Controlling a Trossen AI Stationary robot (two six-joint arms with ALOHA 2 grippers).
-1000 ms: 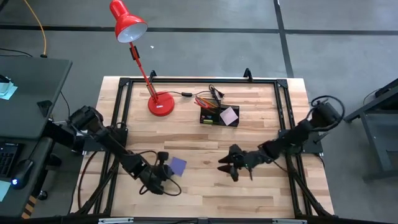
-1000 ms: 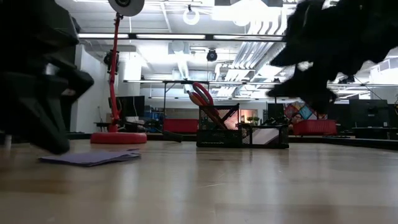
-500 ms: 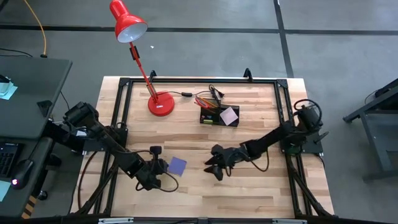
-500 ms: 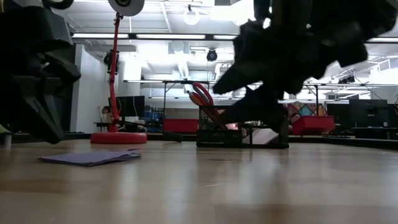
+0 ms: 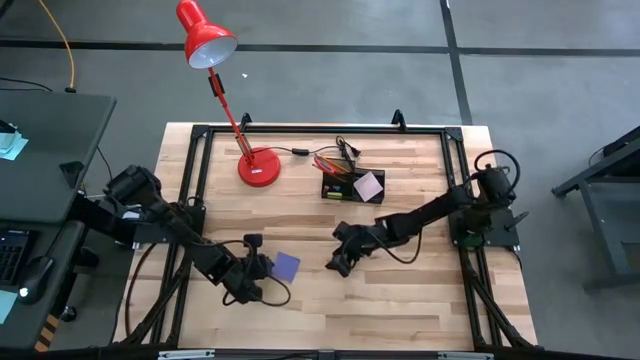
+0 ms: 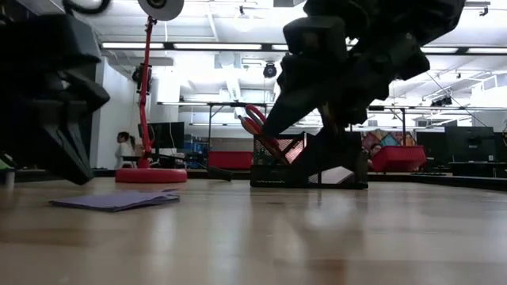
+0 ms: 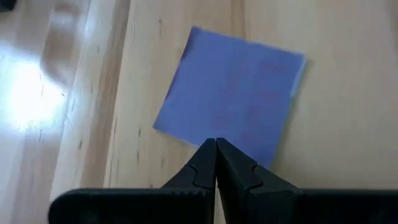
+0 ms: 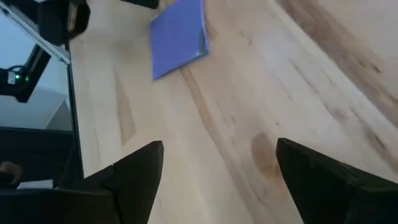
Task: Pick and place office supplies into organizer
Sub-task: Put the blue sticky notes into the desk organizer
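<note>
Blue-purple, the square pad (image 5: 287, 265) lies flat on the wooden table (image 5: 420, 310), lower centre-left of the high view, well apart from the black organizer (image 5: 352, 186) at upper centre. The left gripper (image 5: 262, 268), clenched empty, sits just beside the pad's left edge. The right gripper (image 5: 339, 262), jaws spread, hovers to the pad's right. The pickup seems in hand; next the right gripper likely must reach the pad and close on an edge.

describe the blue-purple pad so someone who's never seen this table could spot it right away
Start from the red desk lamp at the back of the wooden table and come toward the front edge. The blue-purple pad lies flat on bare wood between the shut left gripper and the open right gripper. It is the only supply outside the black organizer.
</note>
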